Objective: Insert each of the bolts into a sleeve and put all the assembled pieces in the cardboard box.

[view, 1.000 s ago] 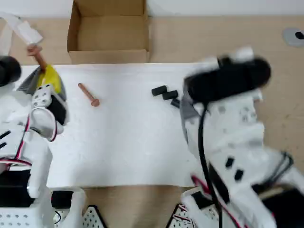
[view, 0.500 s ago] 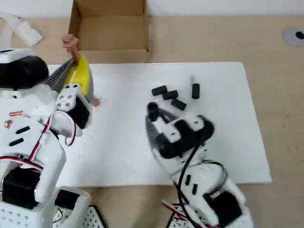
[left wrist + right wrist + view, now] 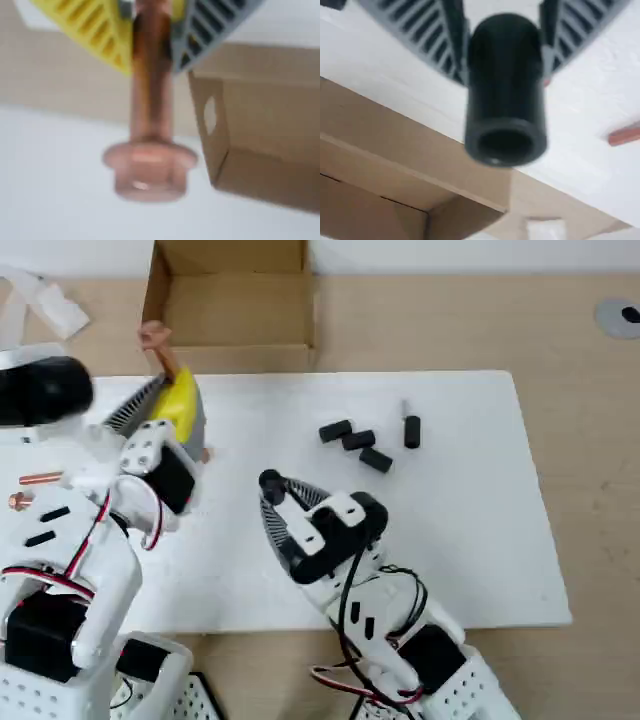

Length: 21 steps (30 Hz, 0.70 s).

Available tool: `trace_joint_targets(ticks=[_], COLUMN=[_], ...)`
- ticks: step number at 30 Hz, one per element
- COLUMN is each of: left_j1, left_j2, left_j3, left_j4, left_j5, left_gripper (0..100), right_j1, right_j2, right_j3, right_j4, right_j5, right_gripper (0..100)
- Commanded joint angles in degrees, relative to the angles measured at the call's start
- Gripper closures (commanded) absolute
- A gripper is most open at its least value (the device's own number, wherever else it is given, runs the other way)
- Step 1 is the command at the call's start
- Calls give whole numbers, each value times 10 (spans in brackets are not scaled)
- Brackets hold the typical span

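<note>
My left gripper (image 3: 165, 375) is shut on a copper bolt (image 3: 155, 340), head up, just off the front left corner of the cardboard box (image 3: 230, 358). In the left wrist view the bolt (image 3: 150, 125) hangs between the yellow and grey fingers of the gripper (image 3: 150, 22), with the box (image 3: 260, 145) beside it. My right gripper (image 3: 278, 502) is shut on a black sleeve (image 3: 270, 482) over the middle of the white mat. Its wrist view shows the sleeve (image 3: 505, 100), open end outward, in the gripper (image 3: 502, 30).
Several loose black sleeves (image 3: 358, 440) lie on the white mat (image 3: 470, 530). A bolt head (image 3: 203, 454) peeks out beside the left gripper. Two more bolts (image 3: 40, 478) lie on the mat's left side. A bolt end (image 3: 625, 135) shows in the right wrist view.
The right arm has swung left from the sleeve pile to the mat's middle with a sleeve. The left gripper has carried its bolt rightward toward the box corner.
</note>
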Motion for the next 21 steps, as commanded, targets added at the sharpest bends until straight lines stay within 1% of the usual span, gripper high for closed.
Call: trace_joint_targets(ticks=[1,4,8,13,17,21], left_j1=[47,93,119,120,120,121], left_j2=[-7,-7,-7,-7,-7,-7], left_j3=[-11,-11,-8,1,3,7], left_j4=[24,26,26,52,92,97], left_j5=[-33,-55,-64,-64,-61,-43], left_gripper=[994,994,994,994,994,994], right_j1=[-30,-44,-44,-43,-43,-43], right_j2=[-86,-84,-85,-82,-81,-81], right_j3=[4,6,3,-4,-13,-13], right_j4=[-32,-38,-36,-35,-34,-34], right_j5=[4,4,4,4,2,0], right_gripper=[989,989,989,989,989,989])
